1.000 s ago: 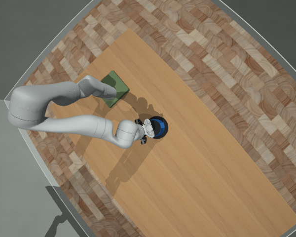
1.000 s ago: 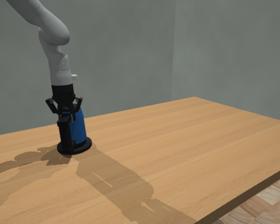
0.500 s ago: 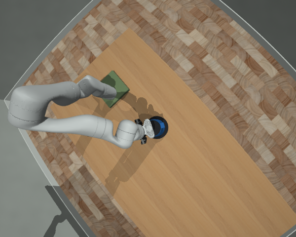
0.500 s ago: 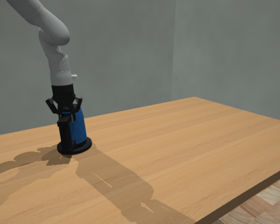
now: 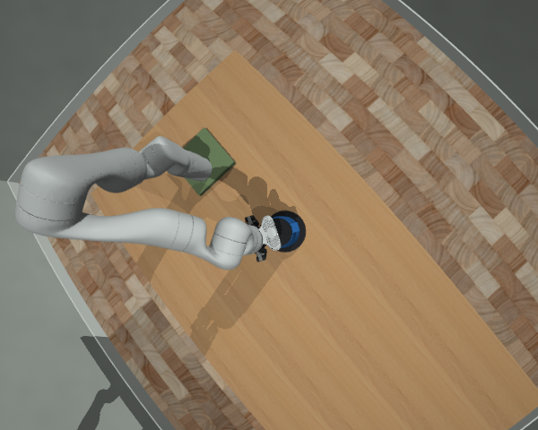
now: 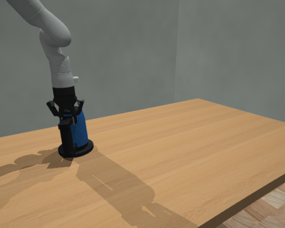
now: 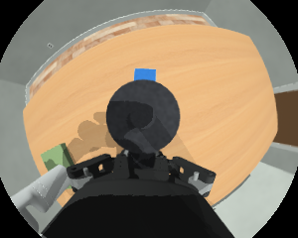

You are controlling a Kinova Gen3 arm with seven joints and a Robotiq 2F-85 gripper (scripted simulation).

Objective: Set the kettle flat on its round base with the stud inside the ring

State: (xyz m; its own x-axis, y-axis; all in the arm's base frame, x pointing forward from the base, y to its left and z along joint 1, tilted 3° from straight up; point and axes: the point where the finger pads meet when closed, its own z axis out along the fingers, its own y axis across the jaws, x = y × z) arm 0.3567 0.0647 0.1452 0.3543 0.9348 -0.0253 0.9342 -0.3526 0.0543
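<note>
On the wooden table (image 6: 186, 137), your kettle (image 6: 79, 129) stands on its round base (image 6: 87, 149).
Your gripper (image 6: 67, 115) clamps the handle (image 6: 66, 137) from above, steadying the kettle upright until you release.

Matt wood-grain table (image 6: 186, 137), speckled matt blue kettle (image 6: 79, 129), black base (image 6: 87, 149)

Blue kettle (image 6: 79, 129) on black base (image 6: 87, 148)

A green square pad (image 5: 213, 157) lies on the wooden table (image 5: 352, 300) above parquet floor (image 5: 399, 116).
</note>
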